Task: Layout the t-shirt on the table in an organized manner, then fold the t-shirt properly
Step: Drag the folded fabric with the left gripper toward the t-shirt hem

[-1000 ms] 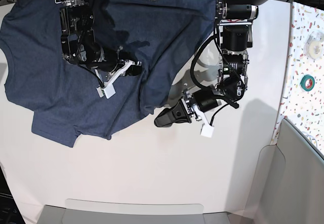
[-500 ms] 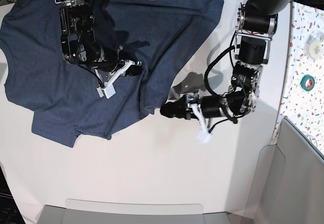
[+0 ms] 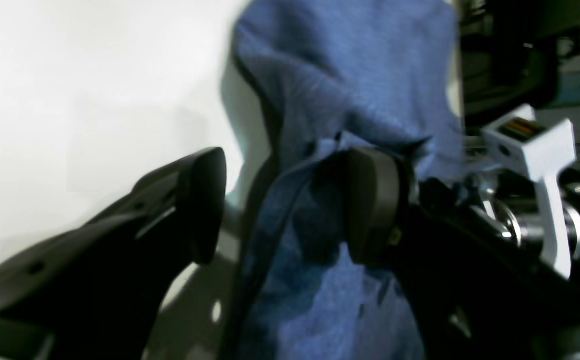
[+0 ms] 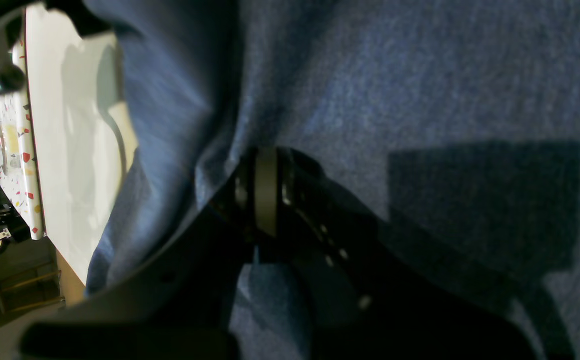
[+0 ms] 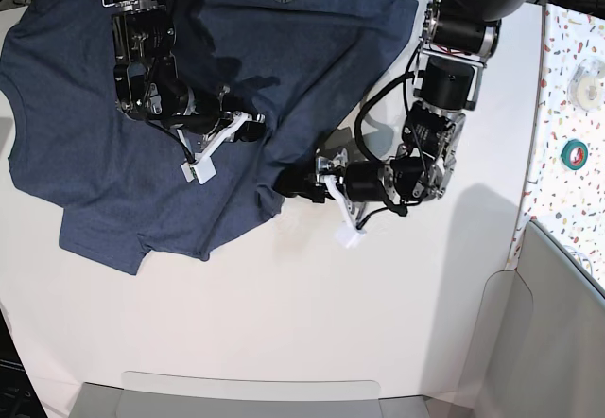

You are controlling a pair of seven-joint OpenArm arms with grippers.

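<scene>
The dark navy t-shirt (image 5: 95, 153) lies spread over the upper left of the white table (image 5: 284, 304), with its lower right corner crumpled. My left gripper (image 5: 286, 187) is at that corner. In the left wrist view it (image 3: 285, 205) is open, with the t-shirt's (image 3: 329, 75) dark hem running between the jaws and cloth draped against the right finger (image 3: 369, 200). My right gripper (image 5: 252, 130) is held above the middle of the shirt. In the right wrist view it (image 4: 265, 195) is shut, and creases in the fabric (image 4: 419, 75) gather at its tips.
A speckled terrazzo surface (image 5: 567, 49) runs along the right edge and holds a green tape roll (image 5: 574, 153) and a pale roll (image 5: 588, 82). A grey bin (image 5: 558, 323) stands at the lower right. A grey tray edge (image 5: 246, 394) lies along the bottom.
My left arm has swung left across the bare table until its open jaws straddle the shirt's lower right corner. The right arm and the rest of the shirt have not moved.
</scene>
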